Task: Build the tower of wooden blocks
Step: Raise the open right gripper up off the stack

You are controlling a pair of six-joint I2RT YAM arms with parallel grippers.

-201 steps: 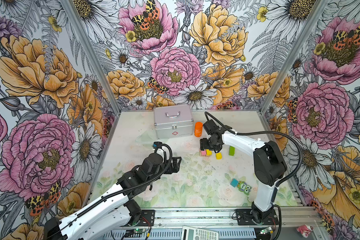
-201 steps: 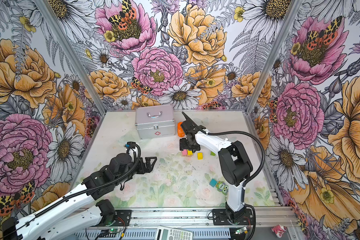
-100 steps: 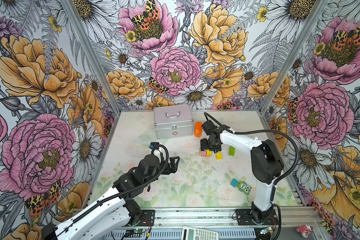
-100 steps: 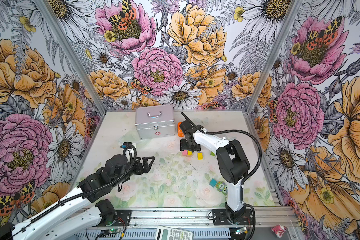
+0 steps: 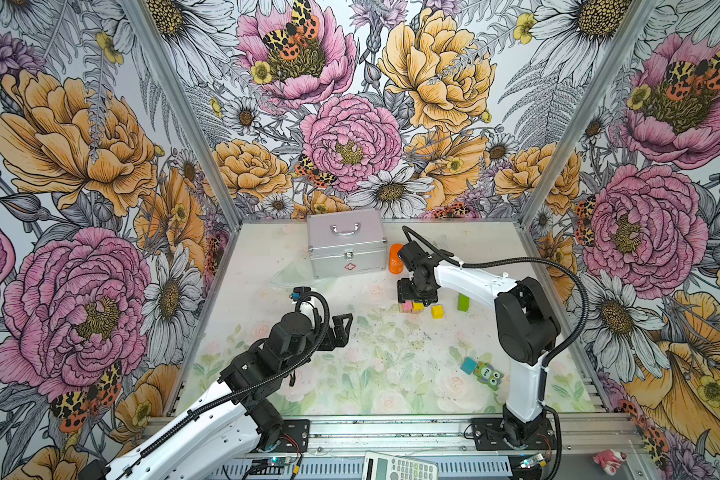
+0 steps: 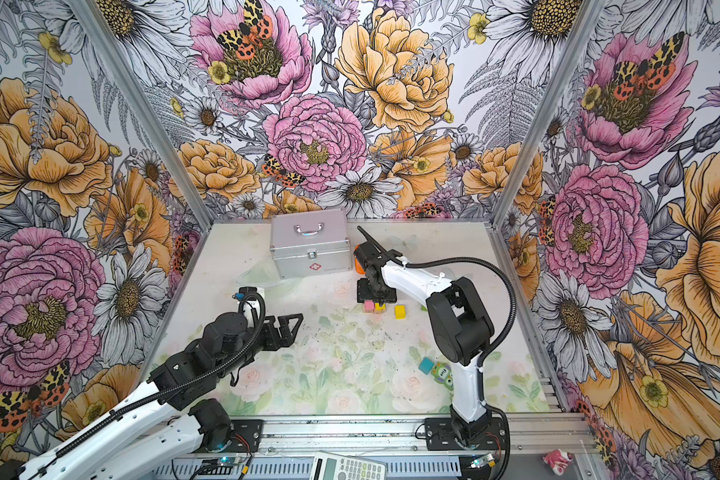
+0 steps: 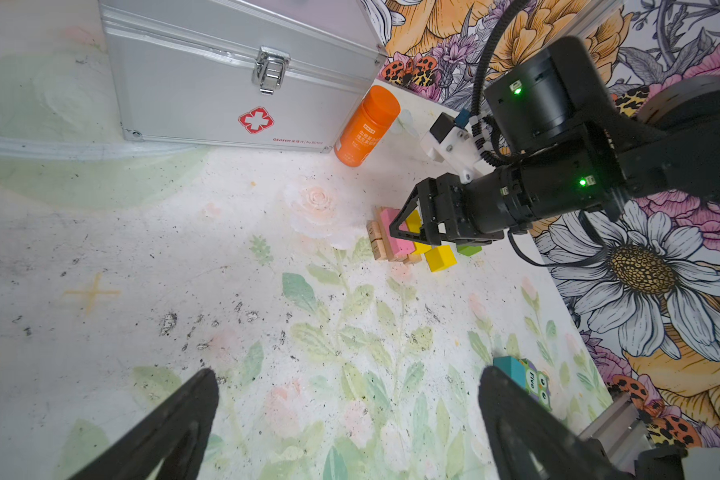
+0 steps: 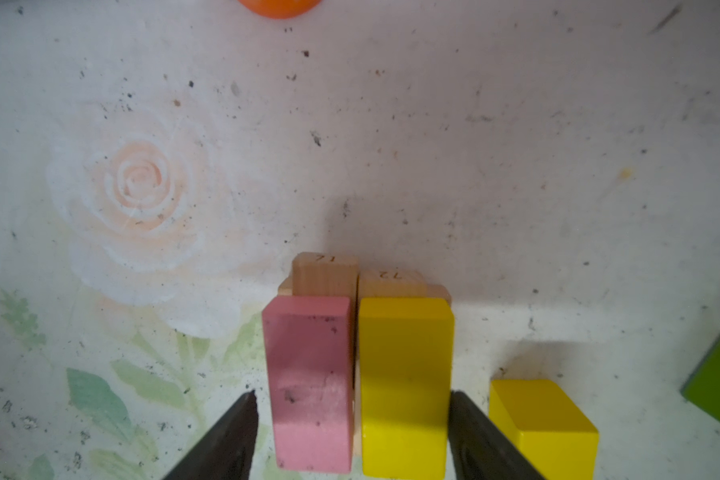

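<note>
Right, my right hand (image 8: pixel 352 397) straddles the pink plank (image 8: pixel 308 374) and yellow bar (image 8: pixel 404 374) atop the tan planks (image 8: pixel 325 274) near the bottle (image 7: pixel 366 124), jaws half-wide, a gap on the pink side; I'd squeeze gently to square them; my left hand (image 5: pixel 343 329) hovers wide, well apart
</note>
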